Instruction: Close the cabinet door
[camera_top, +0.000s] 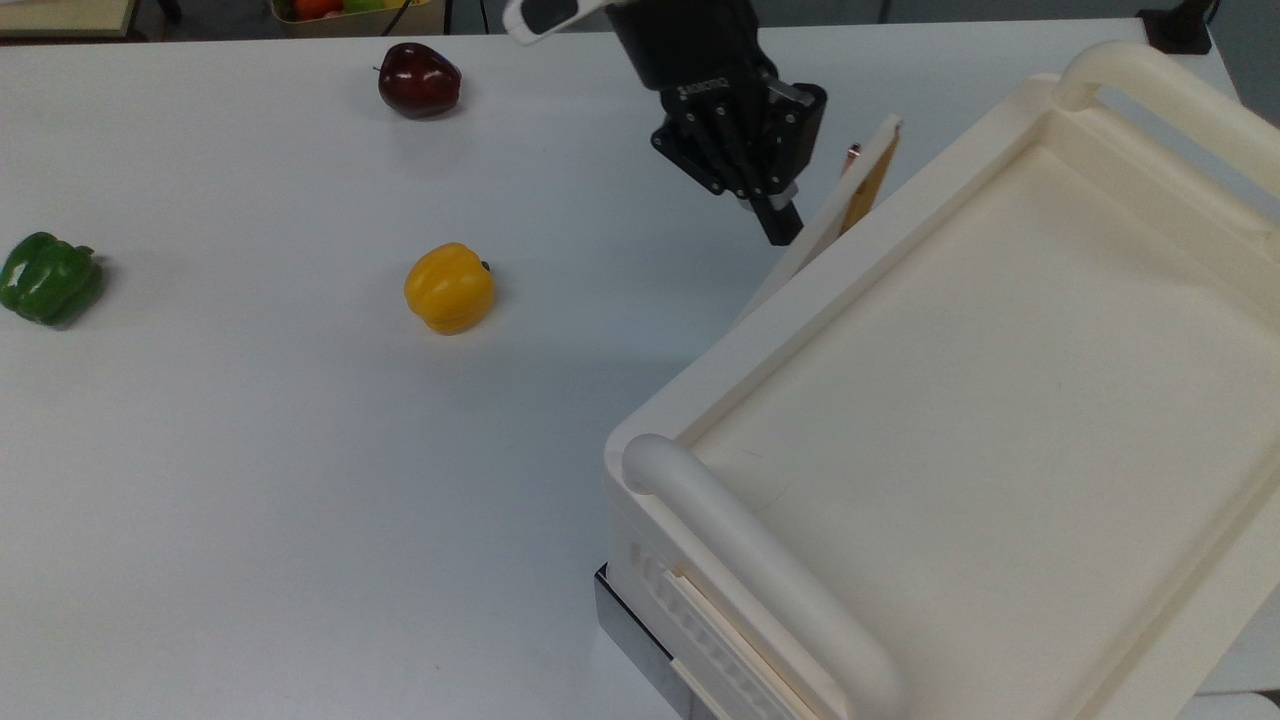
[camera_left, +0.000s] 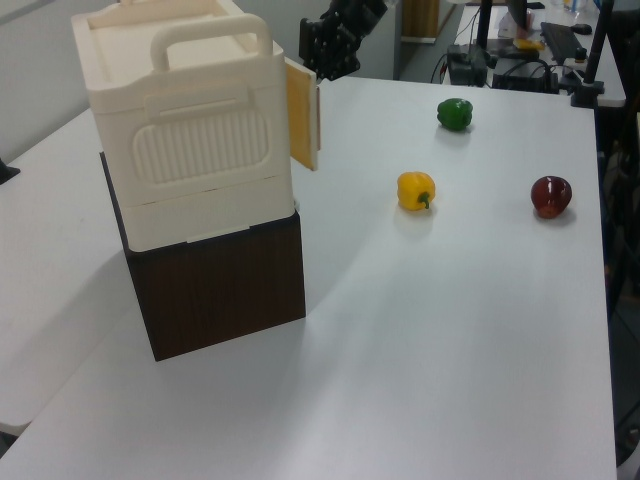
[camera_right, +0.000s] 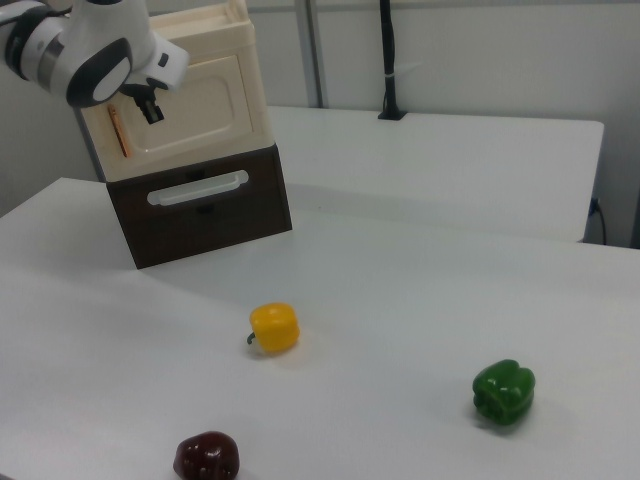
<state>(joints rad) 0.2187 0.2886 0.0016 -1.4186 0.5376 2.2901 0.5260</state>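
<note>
The cabinet door is a thin cream panel hinged to the cream cabinet. It stands slightly ajar, close to the cabinet's side. Its copper bar handle sits near the free edge. My black gripper is shut, fingertips against the door's outer face, just to the top view's left of the panel. In the left view the door leaves a narrow gap, with the gripper behind it. In the right view the door looks almost flush, the gripper near its handle.
A yellow pepper, a green pepper and a dark red fruit lie on the white table. The cabinet rests on a dark wooden base with a drawer front.
</note>
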